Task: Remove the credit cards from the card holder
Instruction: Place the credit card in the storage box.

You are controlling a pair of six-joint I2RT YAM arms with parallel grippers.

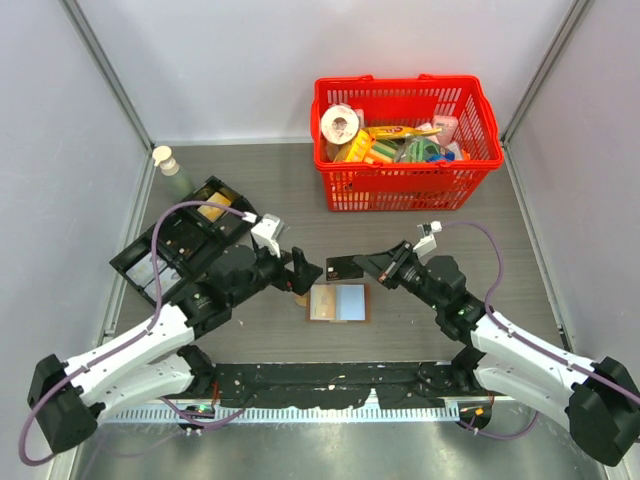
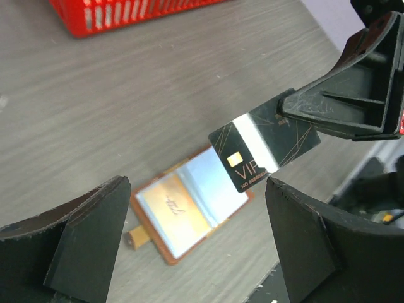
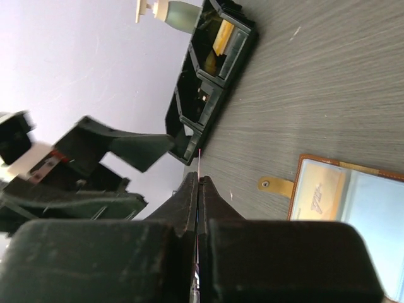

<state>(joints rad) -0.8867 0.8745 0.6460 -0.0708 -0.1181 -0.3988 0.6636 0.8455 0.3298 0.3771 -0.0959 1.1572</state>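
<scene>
Where the two arms meet over the grey wood-grain table [image 1: 450, 330], most of the clutter sits further back: a red plastic shopping basket [image 1: 400, 192] full of mixed packets stands at the far edge, right of centre, and a black compartmented plastic tray [image 1: 128, 262] lies at the left, partly under the left arm. A pale green bottle with a cream cap [image 1: 168, 163] stands just behind that tray, against the left wall. The left gripper [image 1: 305, 275] hangs well above the table's middle with its two black fingers spread wide and nothing between them; in its wrist view they frame the scene from either side. The right gripper [image 1: 362, 265] faces it from the right, fingers pressed together on the edge of a card. The small brown leather card holder [image 1: 338, 302] lies opened flat on the table just in front of both grippers, pale grey-blue inside turned up, its little closing tab [image 2: 137, 238] sticking out on the side near the left gripper. One half of it shows a pale gold card [image 2: 172, 207] in its pocket. The black credit card with a gold chip and "VIP" lettering [image 2: 265, 148] is pinched at one end by the right gripper, lifted clear of the card holder and reaching toward the left gripper without touching it.
</scene>
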